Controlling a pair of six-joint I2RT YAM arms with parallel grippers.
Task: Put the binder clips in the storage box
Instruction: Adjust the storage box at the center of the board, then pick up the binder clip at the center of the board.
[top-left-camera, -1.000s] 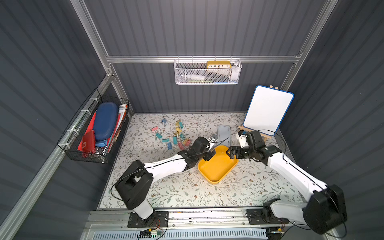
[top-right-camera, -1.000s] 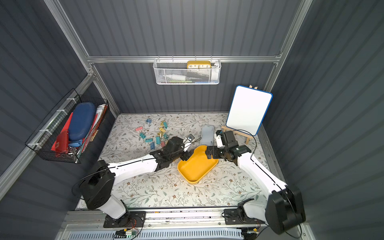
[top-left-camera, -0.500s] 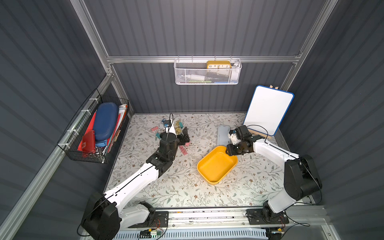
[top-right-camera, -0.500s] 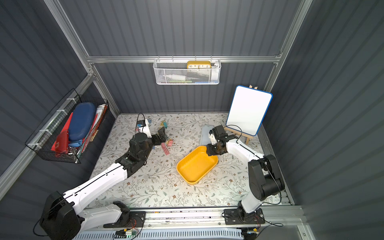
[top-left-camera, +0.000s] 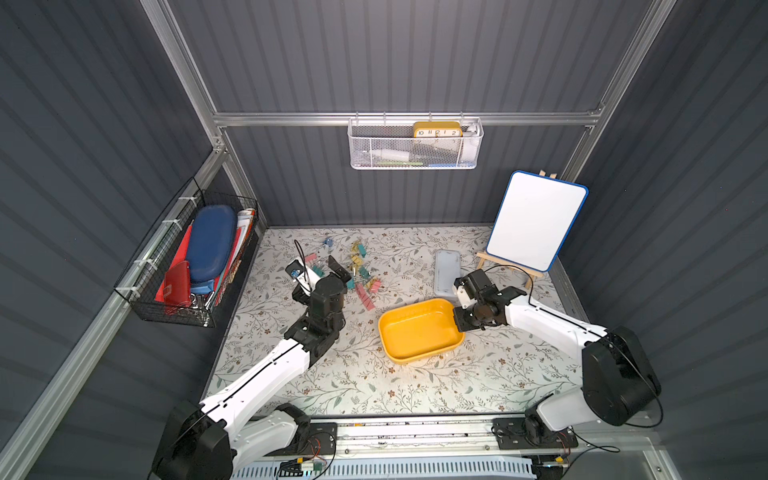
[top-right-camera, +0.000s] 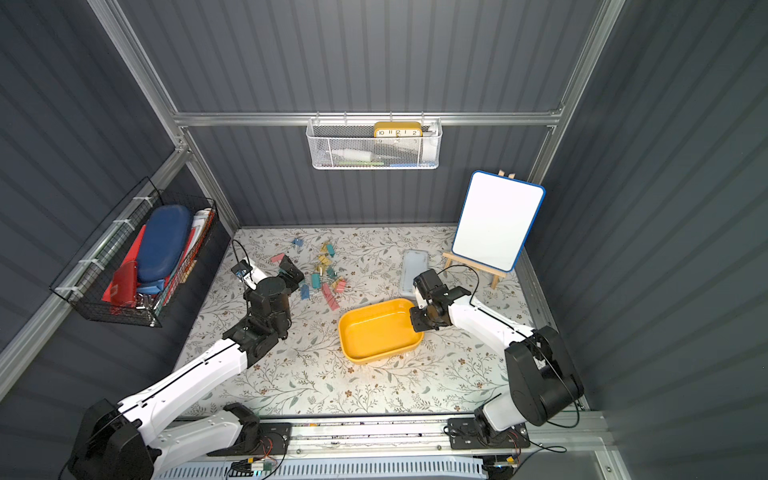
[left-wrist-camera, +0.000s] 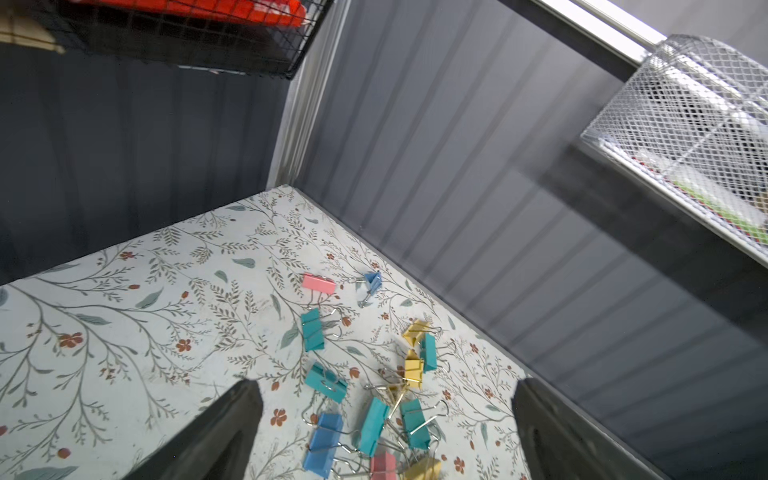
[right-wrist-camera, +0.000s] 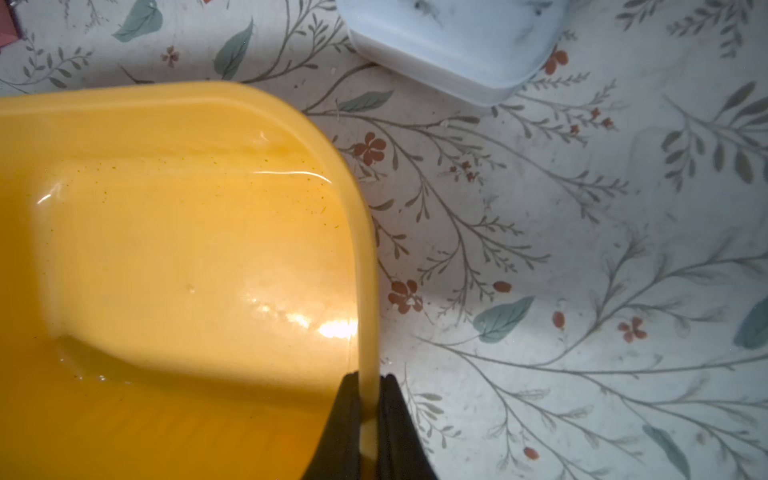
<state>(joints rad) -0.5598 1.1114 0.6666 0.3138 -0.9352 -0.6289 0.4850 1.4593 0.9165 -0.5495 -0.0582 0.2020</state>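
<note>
The right end effector (right-wrist-camera: 369, 380) is clamped on the right-hand rim of the shallow yellow plastic rectangular storage box (top-left-camera: 417, 332). The right wrist view shows one finger inside the wall and one outside. In both top views the box (top-right-camera: 376, 332) sits near the middle of the floral-patterned counter (top-left-camera: 374, 386).

The left end effector (left-wrist-camera: 386, 384) holds nothing. Its jaws are spread wide, and it hangs over the small pink, teal, blue and yellow binder clips (top-left-camera: 361, 276) with thin wire handles. These clips lie scattered on the counter, left of the box and farther back, with the nearest pink ones close to its far left corner.

A flat translucent grey-white plastic lid (top-left-camera: 447, 272) lies just behind the box's far right corner. A blue-framed whiteboard on a small wooden easel (top-left-camera: 536, 220) stands at the far right of the counter.
</note>
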